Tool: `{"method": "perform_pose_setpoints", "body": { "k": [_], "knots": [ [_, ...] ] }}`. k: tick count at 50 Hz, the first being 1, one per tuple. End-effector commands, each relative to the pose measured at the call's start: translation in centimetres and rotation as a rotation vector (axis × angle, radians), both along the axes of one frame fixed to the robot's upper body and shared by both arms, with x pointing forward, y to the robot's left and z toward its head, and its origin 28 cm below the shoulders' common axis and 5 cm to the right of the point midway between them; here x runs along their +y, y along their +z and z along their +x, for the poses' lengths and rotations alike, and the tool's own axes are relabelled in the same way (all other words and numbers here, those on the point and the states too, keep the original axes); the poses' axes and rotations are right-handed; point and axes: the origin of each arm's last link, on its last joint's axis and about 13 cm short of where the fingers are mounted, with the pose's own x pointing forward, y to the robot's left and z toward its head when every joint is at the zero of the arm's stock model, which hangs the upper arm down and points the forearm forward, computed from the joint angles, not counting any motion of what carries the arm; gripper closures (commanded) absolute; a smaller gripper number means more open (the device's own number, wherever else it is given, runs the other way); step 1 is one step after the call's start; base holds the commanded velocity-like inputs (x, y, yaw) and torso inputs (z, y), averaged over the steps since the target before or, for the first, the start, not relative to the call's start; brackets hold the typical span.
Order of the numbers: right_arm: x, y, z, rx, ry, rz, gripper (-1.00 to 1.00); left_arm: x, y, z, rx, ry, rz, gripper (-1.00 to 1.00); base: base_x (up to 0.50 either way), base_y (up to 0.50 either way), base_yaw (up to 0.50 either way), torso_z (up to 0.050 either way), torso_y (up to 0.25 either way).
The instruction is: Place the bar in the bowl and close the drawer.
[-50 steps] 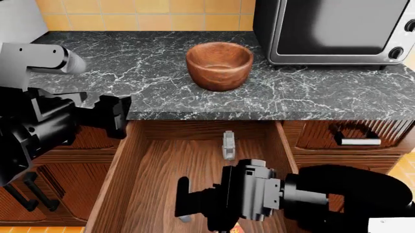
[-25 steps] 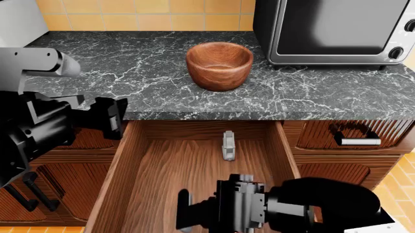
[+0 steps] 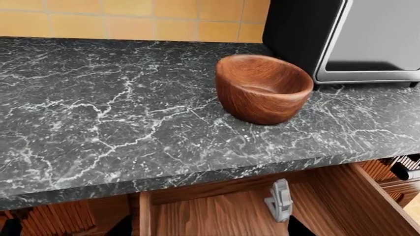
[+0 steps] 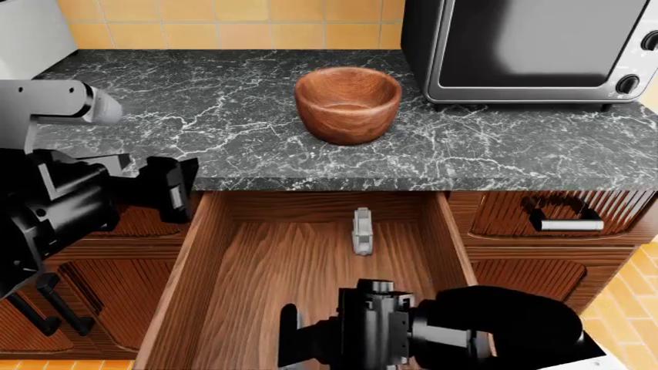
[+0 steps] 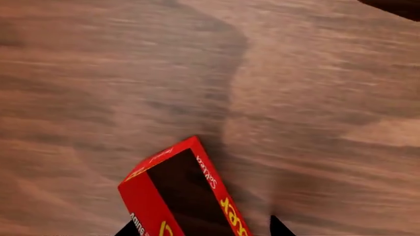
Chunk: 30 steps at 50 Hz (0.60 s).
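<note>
Right hand [image 4: 293, 339], grip hidden, hangs over the red bar [image 5: 180, 194]; lettering unreadable.

Bowl [image 3: 264, 88] upright on the dark marble counter [image 3: 111, 123], just beside the black oven [image 3: 345, 42], apart from it. Drawer [image 3: 229, 216] open under the counter edge; small grey metal piece [image 3: 280, 200] upright inside.
</note>
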Motion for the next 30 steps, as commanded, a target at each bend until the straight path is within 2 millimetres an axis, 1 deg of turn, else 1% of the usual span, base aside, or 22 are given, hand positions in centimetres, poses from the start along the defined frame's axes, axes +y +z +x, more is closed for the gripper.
{"method": "perform_pose_setpoints", "body": {
  "k": [1,4,5,21,25,30],
  "knots": [
    [0.3,-1.9,-0.4,0.012,0.019,-0.003,-1.00,0.2,-0.2,0.0,0.003,0.006,-0.003,-1.00,0.00,0.00,0.00,0.000,0.000],
    [0.4,-2.1,-0.4,0.015,0.024,-0.004,-1.00,0.3,-0.3,0.0,0.005,0.008,-0.004,-1.00,0.00,0.00,0.00,0.000,0.000],
    [0.4,-2.1,-0.4,0.016,0.025,-0.003,1.00,0.3,-0.3,0.0,0.006,0.009,-0.004,-1.00,0.00,0.00,0.00,0.000,0.000],
    [0.0,-1.7,-0.2,-0.026,0.039,0.002,1.00,0.3,-0.2,0.0,0.008,0.015,-0.004,-1.00,0.00,0.00,0.00,0.000,0.000],
    [-0.1,-0.6,0.2,-0.083,0.043,0.008,1.00,0.3,-0.2,0.1,0.007,0.016,-0.004,-1.00,0.00,0.00,0.00,0.000,0.000],
    [-0.3,1.6,0.7,-0.146,0.041,0.040,1.00,0.2,0.0,0.1,0.006,0.015,-0.003,-1.00,0.00,0.00,0.00,0.000,0.000]
  ]
}}
